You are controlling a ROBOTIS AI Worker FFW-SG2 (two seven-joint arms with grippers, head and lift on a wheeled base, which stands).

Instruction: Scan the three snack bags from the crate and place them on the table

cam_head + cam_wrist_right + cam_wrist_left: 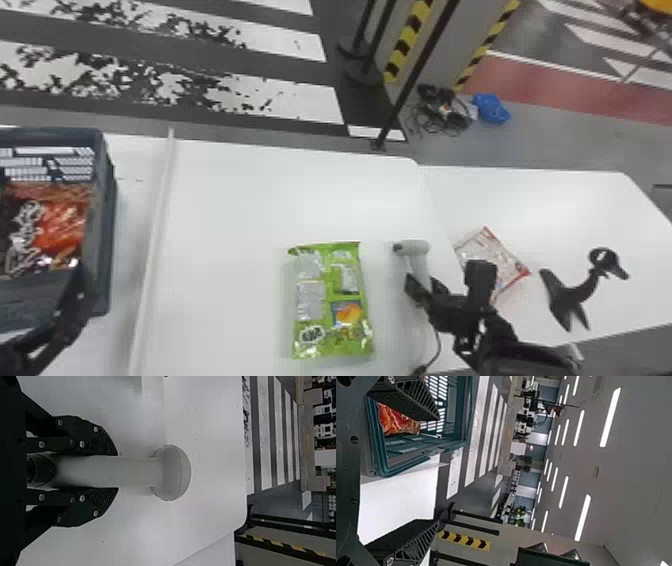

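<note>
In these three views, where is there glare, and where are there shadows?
Head view: small glints on the green snack bag, a pale sheen on the white table, a faint shadow along the bag's left edge; left wrist view: ceiling lights as very bright strips; right wrist view: soft shading on the scanner, no strong glare.

Looks like a lab or workshop hall: crosswalk stripes (295,102) on floor (575,137), hazard strips (408,42), ceiling light rows (610,417).
</note>
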